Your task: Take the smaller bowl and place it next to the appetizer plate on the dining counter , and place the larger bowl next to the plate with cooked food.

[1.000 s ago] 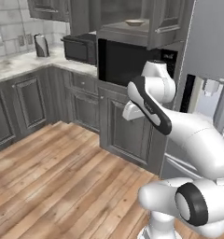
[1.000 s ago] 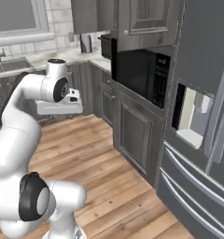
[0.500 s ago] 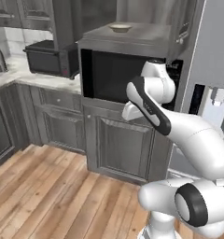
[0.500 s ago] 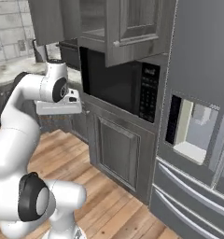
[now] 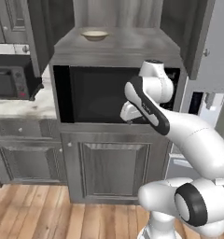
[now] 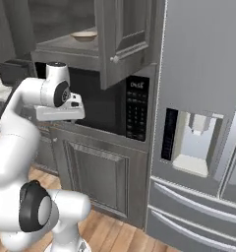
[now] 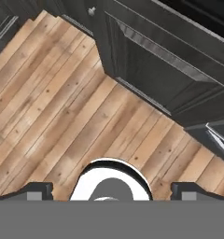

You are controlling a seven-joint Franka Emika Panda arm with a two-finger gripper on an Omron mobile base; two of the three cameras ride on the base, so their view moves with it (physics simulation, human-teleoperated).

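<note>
Left base view: smaller bowl [image 5: 94, 35] partly shadowed in open cabinet [image 5: 115, 44].

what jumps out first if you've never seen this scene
The white arm stands folded in front of a black microwave built into grey cabinets. Above it a cabinet stands open, and a small cream bowl sits alone on its shelf. To the right is a grey fridge with a dispenser; in the hand view, the gripper points down at the wood floor, its fingers wide apart.

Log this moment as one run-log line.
phase: approach | smaller bowl: in open cabinet above microwave | gripper: open, empty, facing floor | larger bowl: unseen
</note>
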